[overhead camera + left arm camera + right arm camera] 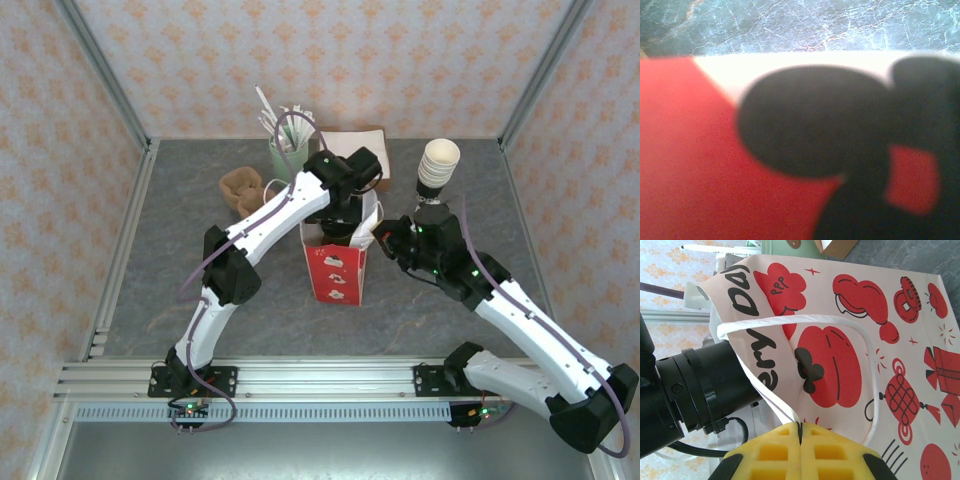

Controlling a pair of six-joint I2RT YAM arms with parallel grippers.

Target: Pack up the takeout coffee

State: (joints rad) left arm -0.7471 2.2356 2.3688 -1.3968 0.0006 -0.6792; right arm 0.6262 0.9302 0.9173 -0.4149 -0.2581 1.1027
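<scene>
Probably the left tool (342, 228) sits down in the mouth of the paper bag (335, 268), grip can't tell; takeout coffee likely inside, the dark round blur (810, 120) just print on the bag. The right tool (800, 432) is clamped on the bag's white handle. Bag could tip or tear if either arm pulls. Stacked cups (438, 168) and straw cup (285, 152) crowd just behind.

The blurry round black shape, very close up, is print on the red and white paper bag (335, 275) that stands upright mid-counter.
</scene>
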